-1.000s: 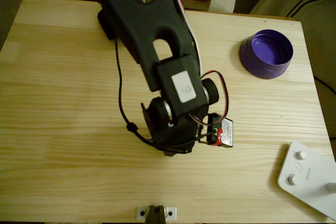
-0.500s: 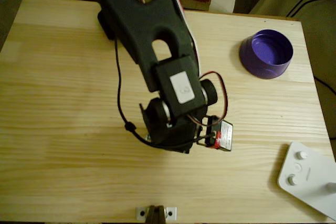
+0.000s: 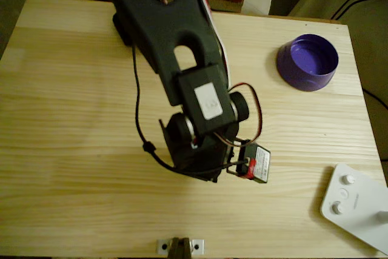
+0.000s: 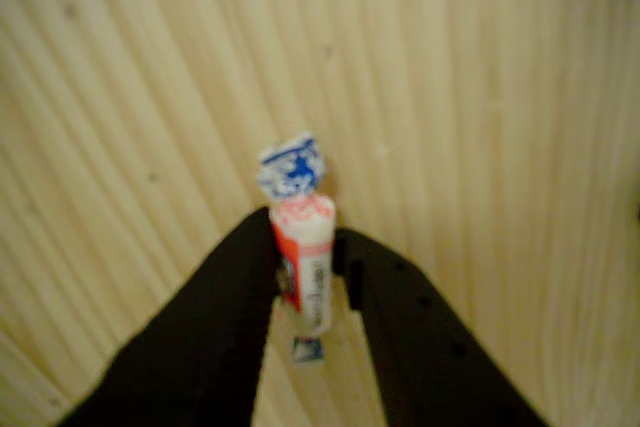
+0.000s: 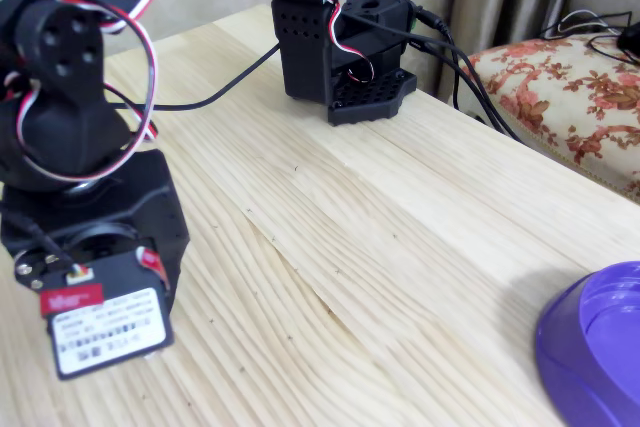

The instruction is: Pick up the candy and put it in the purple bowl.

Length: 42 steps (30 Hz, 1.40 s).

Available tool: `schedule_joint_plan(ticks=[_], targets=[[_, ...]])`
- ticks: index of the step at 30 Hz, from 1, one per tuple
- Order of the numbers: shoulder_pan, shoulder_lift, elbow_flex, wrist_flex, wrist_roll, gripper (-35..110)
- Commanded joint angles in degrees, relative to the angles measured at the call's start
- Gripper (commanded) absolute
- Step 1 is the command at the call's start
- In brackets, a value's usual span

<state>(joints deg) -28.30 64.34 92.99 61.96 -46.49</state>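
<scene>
1. Jaws of the gripper point(image 4: 318, 282) pinch the candy from both sides at the centre of the wrist view.
2. Pale wooden table point(image 3: 73, 150) spans the overhead view.
3. Purple bowl point(image 3: 307, 62), round with straight sides, sits in the upper right overhead, well apart from the arm.
4. Candy point(image 4: 305, 262) is a small upright sweet, pinkish-orange and white, with a twisted blue-and-white wrapper end on top.

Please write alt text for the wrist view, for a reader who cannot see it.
Two black fingers of the gripper close on a candy, an upright red-and-white wrapped sweet with a blue-and-white twisted end on top. Behind it lies the pale wooden table, slightly blurred.
</scene>
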Motion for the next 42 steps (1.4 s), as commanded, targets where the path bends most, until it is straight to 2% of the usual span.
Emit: schedule_joint_plan(ticks=[1,7,20,27,36,42], targets=[[0.7,12.0,1.4,0.4,0.1,8],[2.5,23.4,5.4,3.0,4.5,8],[3.4,52.5,8.9,9.0,23.4,7],[0.7,70.1,9.0,14.9,26.2,7],[-12.8,89.5,8.5,18.7,27.9,7],[-30.1,90.7,5.8,20.8,29.4,7]])
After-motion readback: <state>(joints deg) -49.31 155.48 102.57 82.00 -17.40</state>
